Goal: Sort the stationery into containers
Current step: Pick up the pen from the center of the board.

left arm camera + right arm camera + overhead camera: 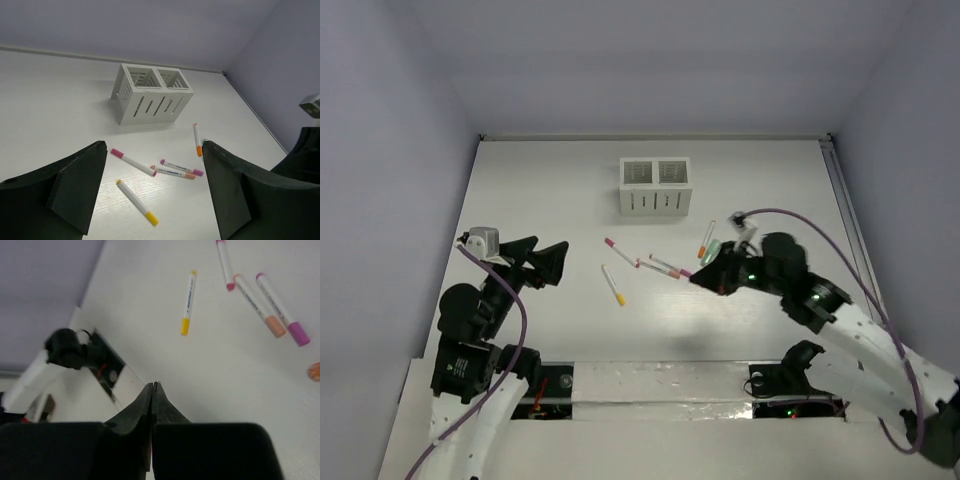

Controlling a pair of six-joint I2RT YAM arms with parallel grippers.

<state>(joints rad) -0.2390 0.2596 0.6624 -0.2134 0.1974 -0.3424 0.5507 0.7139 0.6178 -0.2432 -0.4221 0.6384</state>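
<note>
The white two-compartment container [656, 187] [152, 95] stands at the back middle of the table, both compartments looking empty. In front of it lie loose pens: a pink-capped one [620, 251] [133, 162], a yellow-capped one [613, 284] [137, 201] [187, 302], a purple-capped [181, 168] [282, 310] and a peach-capped one [172, 172] [255, 300] side by side, and an orange-tipped pen [707, 238] [198, 139] beside a mint-green piece [711, 247]. My left gripper [550, 258] [154, 150] hangs wide open left of the pens, holding nothing. My right gripper [698, 277] [154, 385] is shut and empty, just right of the purple-capped pen.
Walls close the table at the back and both sides. A raised rail [850, 230] runs along the right edge. The arm bases and a white strip [650, 385] sit at the near edge. A purple cable [820, 225] loops over the right arm.
</note>
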